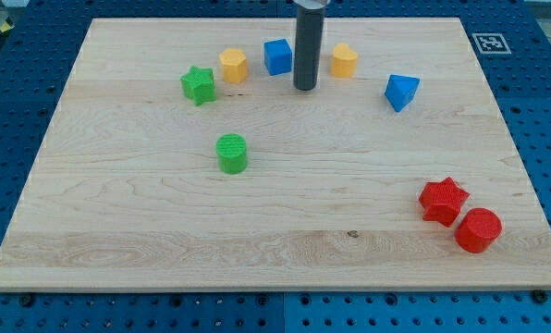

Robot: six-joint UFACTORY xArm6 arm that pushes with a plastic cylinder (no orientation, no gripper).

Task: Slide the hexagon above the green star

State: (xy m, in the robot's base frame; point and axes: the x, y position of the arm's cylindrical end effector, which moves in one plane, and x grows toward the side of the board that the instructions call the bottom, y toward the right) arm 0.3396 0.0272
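Resting on the pale wooden board point(91, 231) near the view's top, my tip point(304, 88) is the bare end of a straight dark rod; it grips nothing and touches no block, standing just beside a blue cube-like block point(277, 56) on its left and a yellow heart-shaped block point(344, 60) on its right. A yellow hexagon-like block point(233, 65) sits just right of the green star-shaped block point(198, 85) and slightly higher; it is the only hexagon, so I judge it the one to move. To do this well, I would bring the tip round the blue block to that hexagon's right side and push leftward in a steady line, keeping contact centred so it does not spin off, and stay clear of the star so it is not nudged. Elsewhere lie a green cylinder point(231, 154), a blue angular block point(400, 92), a red star point(443, 201) and a red cylinder point(479, 229) touching it. No readable writing shows; only a black-and-white square marker point(488, 43) at the board's top right corner.
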